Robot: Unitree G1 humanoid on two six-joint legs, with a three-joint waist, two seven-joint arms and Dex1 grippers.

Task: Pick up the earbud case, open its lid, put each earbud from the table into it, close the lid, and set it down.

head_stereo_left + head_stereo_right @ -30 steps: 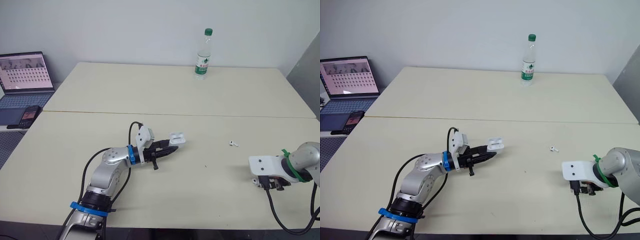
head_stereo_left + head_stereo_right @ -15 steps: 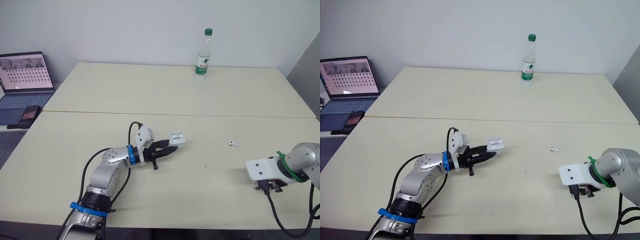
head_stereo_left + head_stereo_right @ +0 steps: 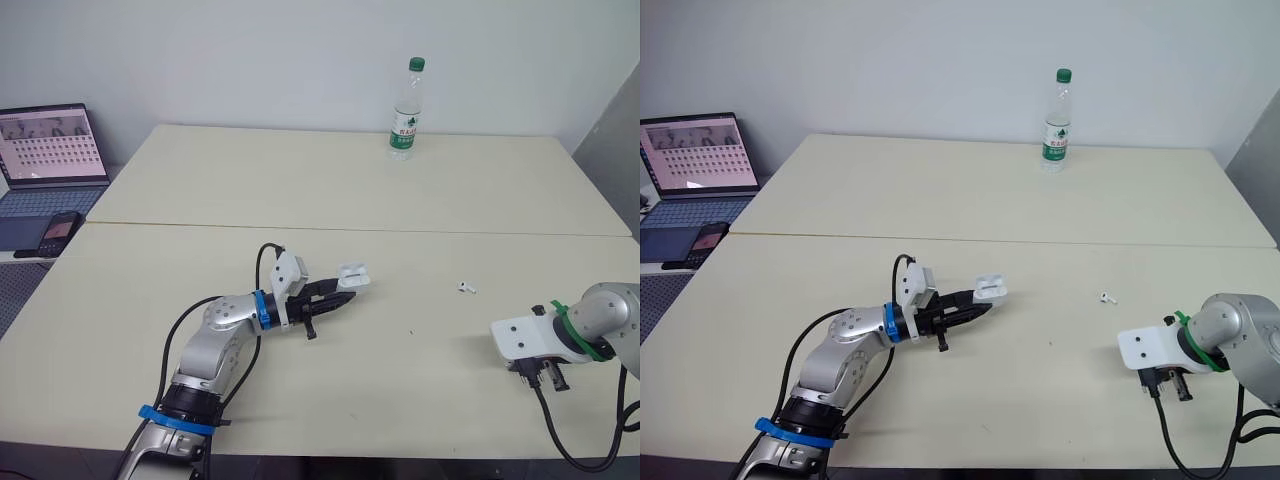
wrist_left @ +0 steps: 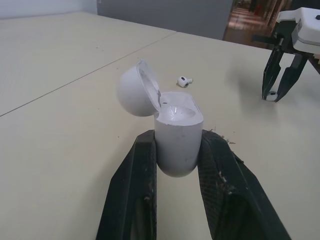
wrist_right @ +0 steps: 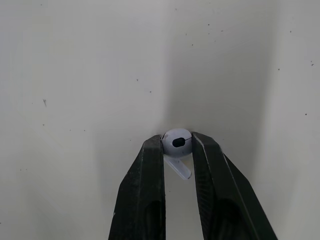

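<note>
My left gripper [image 3: 345, 292] is shut on the white earbud case [image 4: 177, 134], held just above the table with its lid [image 4: 137, 90] swung open. A white earbud [image 3: 466, 288] lies on the table between the two arms. At the near right, my right gripper [image 5: 177, 144] points down at the table and is shut on a second earbud [image 5: 176, 141]; the same earbud [image 4: 270, 96] shows between its black fingertips in the left wrist view.
A clear water bottle [image 3: 406, 108] with a green cap stands at the table's far side. An open laptop [image 3: 48, 158] and a phone [image 3: 60, 230] sit on a side surface at the left. A seam [image 3: 400, 231] runs across the table.
The right arm has shifted slightly toward the centre and settled over the table, gripper pointing down at the earbud it now pinches. The left arm with the open case has stayed still.
</note>
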